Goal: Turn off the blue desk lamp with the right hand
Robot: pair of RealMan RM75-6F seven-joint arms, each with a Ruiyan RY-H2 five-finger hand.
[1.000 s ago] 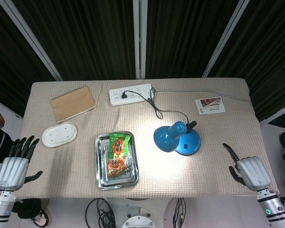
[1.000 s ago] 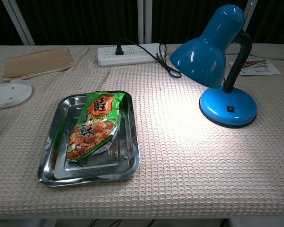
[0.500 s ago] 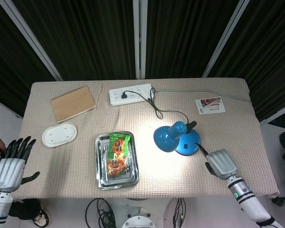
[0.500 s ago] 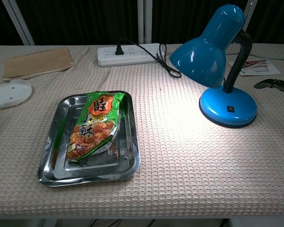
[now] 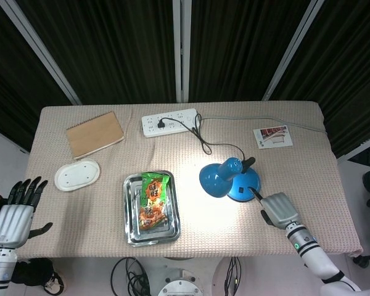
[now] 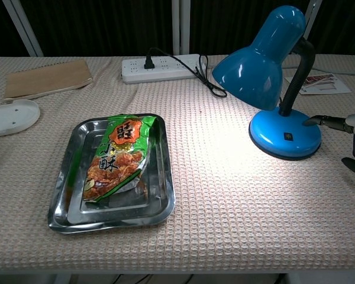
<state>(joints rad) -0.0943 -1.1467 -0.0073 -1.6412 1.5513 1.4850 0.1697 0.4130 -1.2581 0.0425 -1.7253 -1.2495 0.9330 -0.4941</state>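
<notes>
The blue desk lamp (image 5: 229, 179) stands right of the table's middle, lit, throwing a bright patch on the cloth. Its round base (image 6: 285, 134) carries a small black switch (image 6: 289, 136) on top. My right hand (image 5: 277, 209) lies just right of the base, one finger stretched out with its tip at the base's right rim (image 6: 312, 121); it holds nothing. In the chest view only that finger and part of the right hand (image 6: 350, 133) show at the right edge. My left hand (image 5: 15, 213) hangs off the table's left front corner, fingers spread, empty.
A steel tray (image 5: 131, 231) holding a green snack bag (image 5: 152, 198) sits left of the lamp. A white power strip (image 5: 169, 122) with the lamp's cord, a brown notebook (image 5: 94, 134), a white oval dish (image 5: 77, 174) and a printed card (image 5: 272, 136) lie further back.
My right hand has travelled left from the table's right edge to the lamp's base, its outstretched finger now at the base's rim. The lamp stays lit. The left hand barely shifted.
</notes>
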